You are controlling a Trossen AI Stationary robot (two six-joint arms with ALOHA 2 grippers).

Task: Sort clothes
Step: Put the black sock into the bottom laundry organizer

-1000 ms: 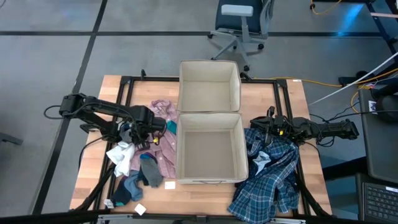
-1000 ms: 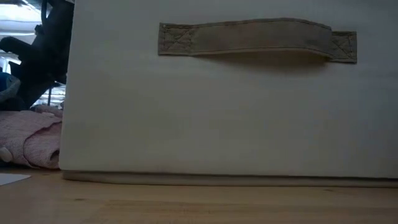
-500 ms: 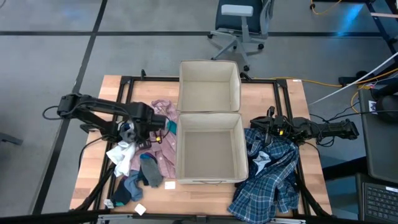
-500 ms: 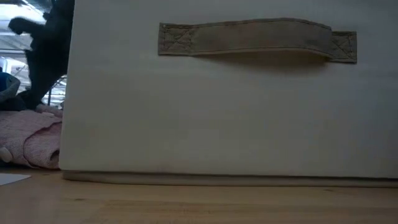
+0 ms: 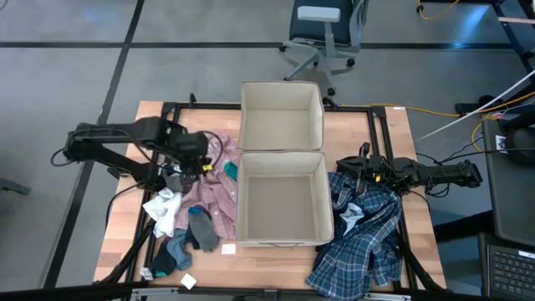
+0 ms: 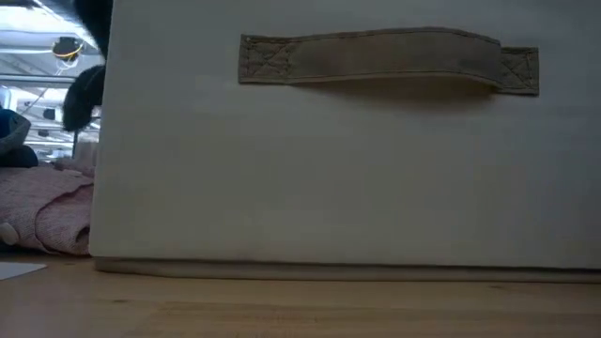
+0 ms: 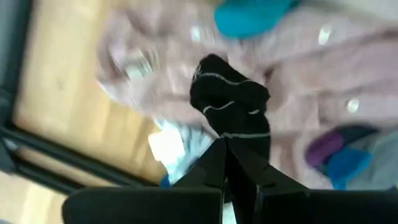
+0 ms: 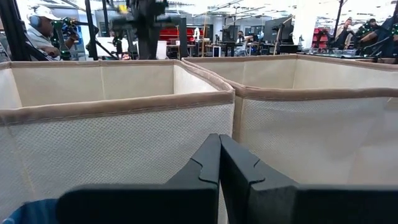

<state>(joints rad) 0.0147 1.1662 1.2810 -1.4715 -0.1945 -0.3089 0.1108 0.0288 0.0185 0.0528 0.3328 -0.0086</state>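
My left gripper is shut on a small black garment with white stitching, above the pink shirt at the table's left. A teal sock lies on the pink shirt. The white top and grey and blue socks lie nearer the front edge. The blue-white plaid shirt lies at the right, its near end hanging over the front edge. My right gripper is shut above the plaid shirt's far end, beside the near bin. My left gripper pinches one end of the black garment between its two shut fingers, coming from above. The garment hangs bunched below the fingers, clear of the pink shirt; in the low view it shows as a dark shape above the pile.
Two beige fabric bins stand mid-table, one behind the other: the near one, whose front wall and handle fill the low view, and the far one. Small white tags lie near the front left. People show in the room behind.
My left gripper has risen and drawn toward the table's far left, taking the black garment up off the pile of clothes. The garment now hangs clear, where before it was down among the clothes.
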